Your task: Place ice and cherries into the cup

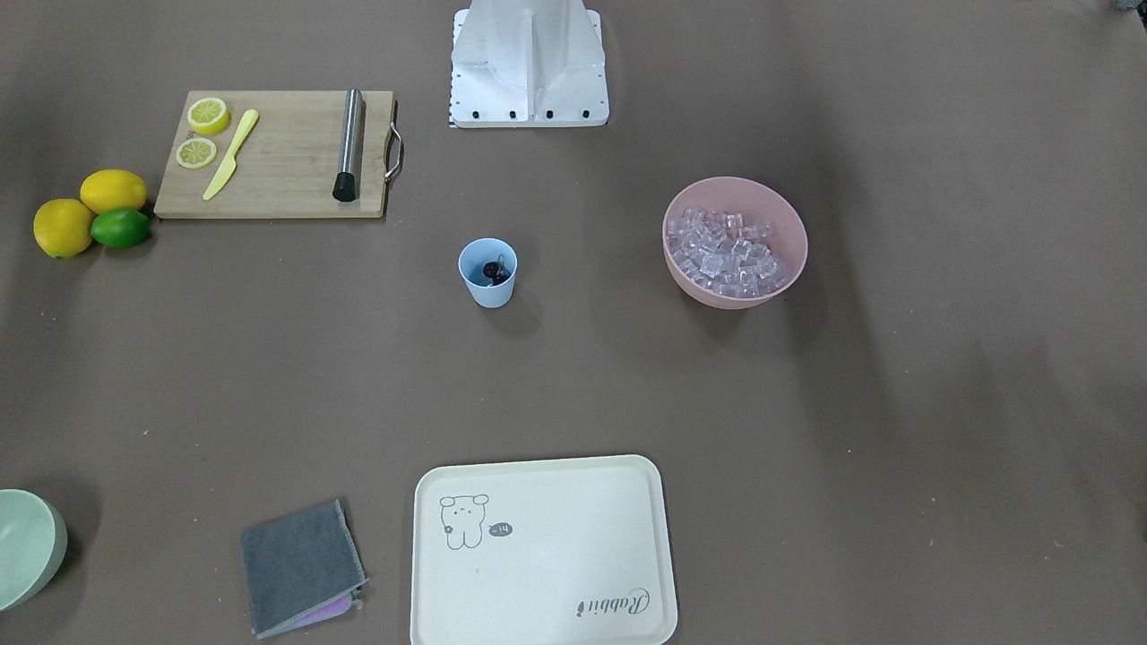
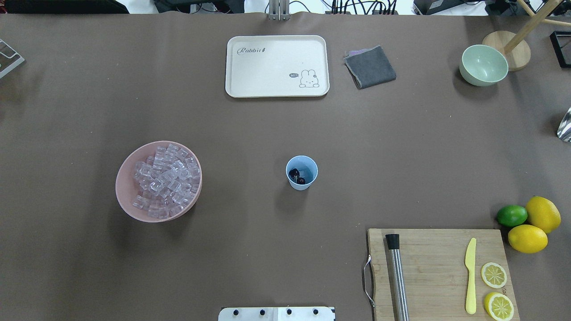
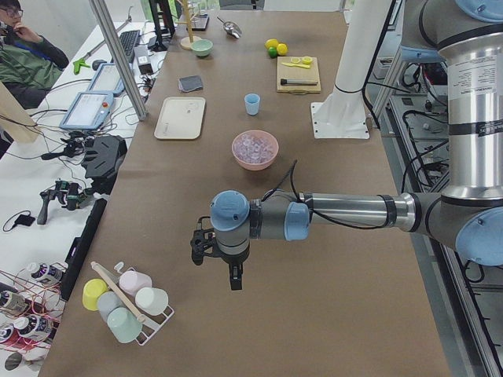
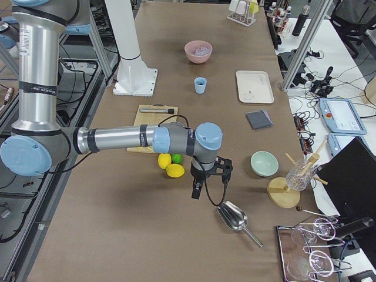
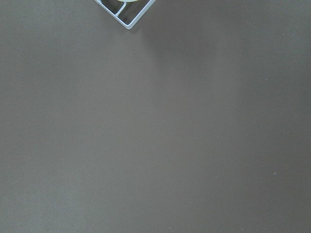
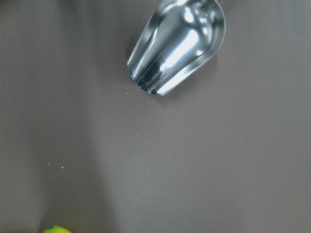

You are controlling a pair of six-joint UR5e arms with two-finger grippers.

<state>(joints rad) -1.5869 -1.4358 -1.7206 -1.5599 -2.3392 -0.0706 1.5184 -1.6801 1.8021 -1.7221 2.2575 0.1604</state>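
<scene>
- Ice [image 2: 163, 180]: clear, glassy cubes heaped in the pink bowl [image 2: 122, 196], well apart from the cup [image 2: 301, 186], toward the robot's left.
- Cup: pale blue, tapered, upright at table centre; the dark, glossy cherries [image 2: 296, 175] lie inside.
- Left gripper [image 3: 233, 276]: the nearer to the bowl, hovering past it at the table's end; finger spread cannot be told.
- Right gripper [image 4: 195, 189]: at the opposite end, near a shiny steel scoop [image 6: 177, 46]; spread likewise indiscernible.

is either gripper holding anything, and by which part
Nothing visibly held: the left gripper hangs over bare table, the right gripper hangs above the table beside the metal scoop, which lies untouched.
</scene>
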